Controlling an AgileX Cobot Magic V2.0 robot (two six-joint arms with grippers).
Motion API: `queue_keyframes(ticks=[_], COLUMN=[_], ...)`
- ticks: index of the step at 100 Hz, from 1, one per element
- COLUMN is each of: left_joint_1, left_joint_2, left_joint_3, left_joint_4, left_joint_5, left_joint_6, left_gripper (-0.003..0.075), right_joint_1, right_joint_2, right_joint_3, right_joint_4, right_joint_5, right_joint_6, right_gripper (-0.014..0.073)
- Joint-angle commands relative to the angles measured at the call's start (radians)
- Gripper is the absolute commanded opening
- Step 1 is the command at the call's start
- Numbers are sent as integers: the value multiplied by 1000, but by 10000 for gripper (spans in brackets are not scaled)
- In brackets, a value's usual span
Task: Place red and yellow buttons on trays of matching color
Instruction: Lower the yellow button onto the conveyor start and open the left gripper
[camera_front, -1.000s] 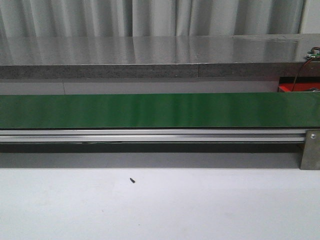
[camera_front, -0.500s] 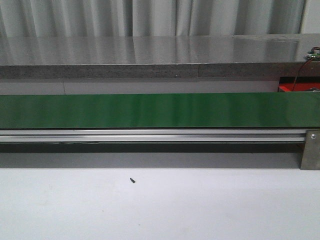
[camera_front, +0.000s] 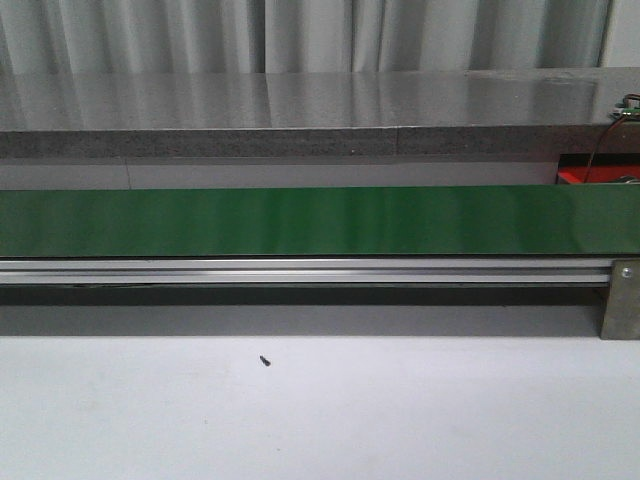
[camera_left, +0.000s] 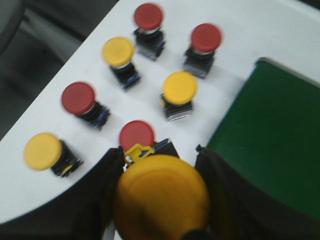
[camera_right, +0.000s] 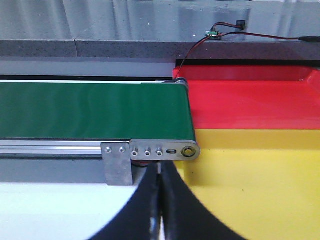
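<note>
Left gripper (camera_left: 161, 200), left wrist view, bottom centre of frame: both dark fingers (camera_left: 102, 190) closed against the sides of a yellow button (camera_left: 161, 197), whose large domed cap fills the space between them; the button is held above the white table (camera_left: 260, 30). Just beyond the held cap, at frame centre, a red button (camera_left: 137, 135) sits on the table, partly hidden behind it. Farther out, six more buttons stand apart from one another on the white surface: a yellow one at lower left (camera_left: 43, 151), a red one at middle left (camera_left: 78, 97), a yellow one at upper centre-left (camera_left: 118, 51), a red one at top centre (camera_left: 148, 16), a red one at upper right of centre (camera_left: 206, 37), and a yellow one at centre right (camera_left: 180, 87). Picture is motion-blurred; fine detail of the bases is not readable. The green conveyor belt (camera_left: 272, 135) occupies the right side of this frame. Right gripper (camera_right: 159, 200), right wrist view, bottom centre: fingers pressed together, tips touching, nothing between them. Beyond it, the belt's metal end bracket (camera_right: 150, 152); the green belt (camera_right: 95, 110) runs to the left of frame. At right, the red tray (camera_right: 255, 97) lies at upper right with the yellow tray (camera_right: 260, 180) below it, edges touching. Front view: green belt (camera_front: 320, 220) spans the frame; a small dark screw (camera_front: 265, 360) lies on the white table at lower centre-left; neither arm appears here.
</note>
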Motion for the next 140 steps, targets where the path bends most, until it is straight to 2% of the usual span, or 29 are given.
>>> queue_keyframes(ticks=[1, 23, 51, 78, 140], left_joint_1=[-60, -158, -205, -224, -224], left_joint_2=[-22, 64, 225, 300, 302], left_joint_3=[-69, -130, -193, -213, -220], left_joint_4=[-31, -31, -35, -46, -62], left_joint_5=[-41, -40, -53, -57, -37], left_joint_6=[49, 78, 78, 78, 80], left_gripper=[8, 8, 8, 9, 15], right_joint_1=[1, 1, 1, 1, 1], right_joint_2=[-17, -17, -17, -17, -17], right_joint_3=[-19, -19, -19, -19, -19], right_joint_4=[1, 1, 1, 1, 1], right_joint_5=[-85, -85, -85, -85, -85], right_joint_6=[-3, -3, -3, -3, -3], right_gripper=[-69, -69, -69, -69, -69])
